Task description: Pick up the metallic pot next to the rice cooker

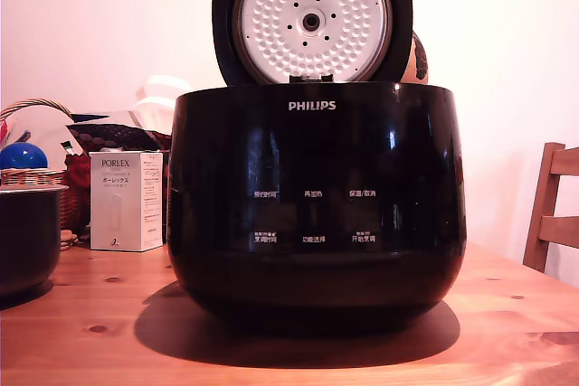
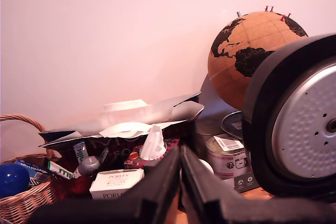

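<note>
The rice cooker (image 1: 317,205), a big glossy black PHILIPS appliance, fills the middle of the exterior view, its round lid (image 1: 312,17) standing open with the dimpled silver plate facing out. At the exterior view's far left edge sits the metallic pot (image 1: 27,237), dark with a thin pale rim and partly cut off by the frame. My gripper (image 2: 181,156) appears only in the wrist view, its two black fingers (image 2: 157,187) pressed together with nothing between them. It is raised, facing the clutter by the wall, with the cooker's lid (image 2: 299,129) beside it. The wrist view does not include the pot.
On the wooden table (image 1: 90,332), a white Porlex box (image 1: 127,201) stands between pot and cooker. Behind the pot is a wicker basket (image 1: 36,174) with a blue ball (image 1: 22,155). A globe (image 2: 247,51), tins (image 2: 226,156) and a dark bag (image 2: 131,124) line the wall. A wooden chair (image 1: 552,214) stands at the exterior view's right.
</note>
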